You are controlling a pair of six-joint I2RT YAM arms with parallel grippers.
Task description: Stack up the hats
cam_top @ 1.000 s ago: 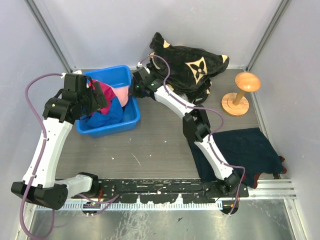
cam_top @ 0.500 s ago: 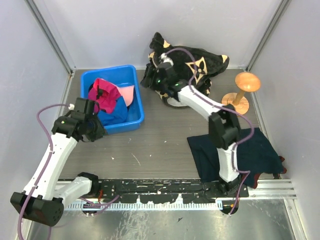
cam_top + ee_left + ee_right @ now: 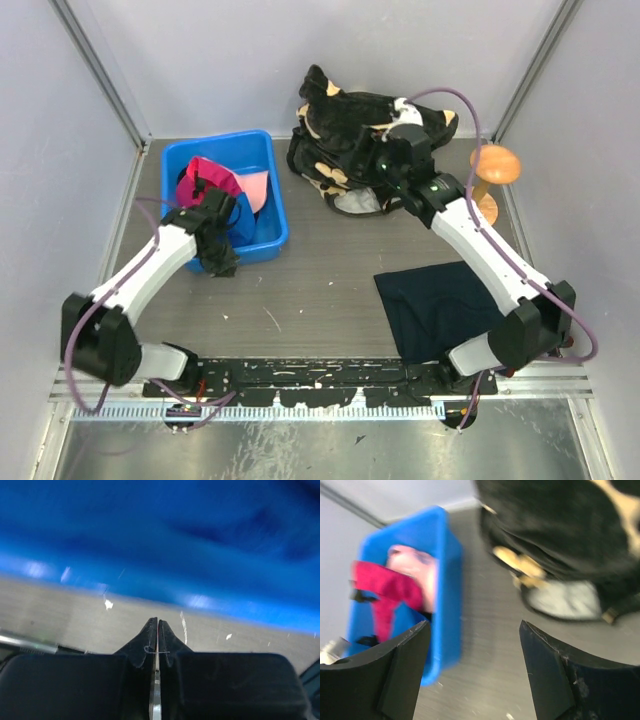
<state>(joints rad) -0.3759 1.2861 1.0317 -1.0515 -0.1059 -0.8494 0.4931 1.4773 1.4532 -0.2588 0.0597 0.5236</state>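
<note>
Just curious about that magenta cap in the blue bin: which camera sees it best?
Top external: the magenta cap shows sharp, from above, in the blue bin. The right wrist view catches it blurred; the left wrist view shows only blurred blue, no cap.

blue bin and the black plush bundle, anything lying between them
Nothing: only a narrow strip of bare table separates the blue bin from the black plush bundle. The top external and right wrist views both show it.
</note>
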